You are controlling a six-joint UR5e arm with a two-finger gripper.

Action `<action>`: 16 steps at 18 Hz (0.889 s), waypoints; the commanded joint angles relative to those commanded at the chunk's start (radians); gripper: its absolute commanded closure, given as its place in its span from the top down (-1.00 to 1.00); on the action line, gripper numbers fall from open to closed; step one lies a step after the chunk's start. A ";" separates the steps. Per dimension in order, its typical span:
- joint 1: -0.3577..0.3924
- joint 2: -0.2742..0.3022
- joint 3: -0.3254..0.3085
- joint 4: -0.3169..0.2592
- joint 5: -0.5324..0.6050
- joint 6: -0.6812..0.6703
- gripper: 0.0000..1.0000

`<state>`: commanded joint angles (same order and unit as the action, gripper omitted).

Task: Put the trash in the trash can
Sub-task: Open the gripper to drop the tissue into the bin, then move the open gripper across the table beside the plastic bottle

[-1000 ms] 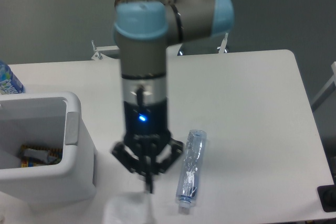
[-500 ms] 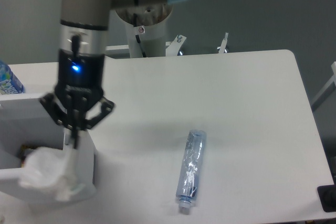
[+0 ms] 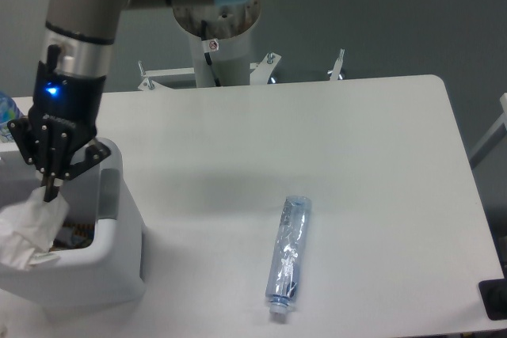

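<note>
White table (image 3: 372, 140) with rounded corners, grey floor (image 3: 380, 13) behind it, metal brackets (image 3: 339, 65) at far edge.

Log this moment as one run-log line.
pincer: shut on paper wad | wad: hanging over trash can | flattened bottle: on table

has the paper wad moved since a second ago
Yes. The crumpled white wad, held by the gripper, has gone from the table's front edge, beside the bottle, left and up to hang over the trash can.
</note>
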<state>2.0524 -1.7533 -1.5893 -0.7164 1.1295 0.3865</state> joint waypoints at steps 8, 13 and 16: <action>0.106 0.034 0.035 -0.006 -0.048 -0.054 1.00; 0.219 0.100 0.022 -0.012 -0.028 -0.081 1.00; 0.322 0.098 0.064 -0.011 -0.013 -0.161 1.00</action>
<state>2.3743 -1.6551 -1.5249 -0.7271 1.1167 0.2258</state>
